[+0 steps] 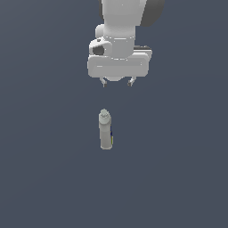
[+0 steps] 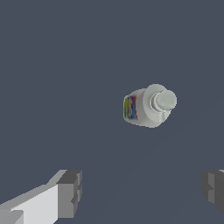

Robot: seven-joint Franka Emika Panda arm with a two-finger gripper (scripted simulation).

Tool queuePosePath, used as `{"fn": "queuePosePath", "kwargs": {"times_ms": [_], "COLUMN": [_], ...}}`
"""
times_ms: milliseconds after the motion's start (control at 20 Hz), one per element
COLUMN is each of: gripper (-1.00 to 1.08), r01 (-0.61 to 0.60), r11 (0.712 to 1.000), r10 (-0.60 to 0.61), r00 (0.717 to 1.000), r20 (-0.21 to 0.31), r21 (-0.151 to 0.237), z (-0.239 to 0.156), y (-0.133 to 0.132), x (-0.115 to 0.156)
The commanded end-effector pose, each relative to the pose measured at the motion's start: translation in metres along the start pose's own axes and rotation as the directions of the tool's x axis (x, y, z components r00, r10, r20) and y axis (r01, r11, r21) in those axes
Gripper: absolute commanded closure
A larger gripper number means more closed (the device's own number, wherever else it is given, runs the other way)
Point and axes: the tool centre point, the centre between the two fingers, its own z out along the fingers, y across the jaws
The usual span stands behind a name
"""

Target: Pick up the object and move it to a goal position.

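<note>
The object (image 1: 105, 131) is a small pale grey-beige bottle with a narrower round cap, standing on the dark floor near the middle of the exterior view. A coloured label strip shows on its side. In the wrist view the object (image 2: 148, 106) is seen from above, cap toward the camera. My gripper (image 1: 117, 83) hangs well above the bottle and slightly toward the exterior view's right. It is open, with nothing between its fingers (image 2: 70, 192). The bottle lies well below the gap between them, apart from both.
A plain dark grey-blue floor (image 1: 178, 178) spreads all around the bottle. The white arm (image 1: 120, 35) comes down from the top of the exterior view.
</note>
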Motion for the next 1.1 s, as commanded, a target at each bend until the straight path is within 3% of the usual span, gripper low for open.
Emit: {"fn": "queuePosePath", "kwargs": {"times_ms": [0,550,1050], "gripper": [-0.92,-0.92,-0.92], "r01": [0.000,0.033,0.010], "r11": [1.000,0.999,1.000], "r10": [0.000,-0.033,-0.010], "r00": [1.000,0.999,1.000], "r20": [0.000,-0.007,0.003], "r21": [0.000,-0.039,-0.029], "z": [0.000,-0.005,0.004], "y": [0.000,-0.001,0.006], "x": [0.000,-0.003,0.009]}}
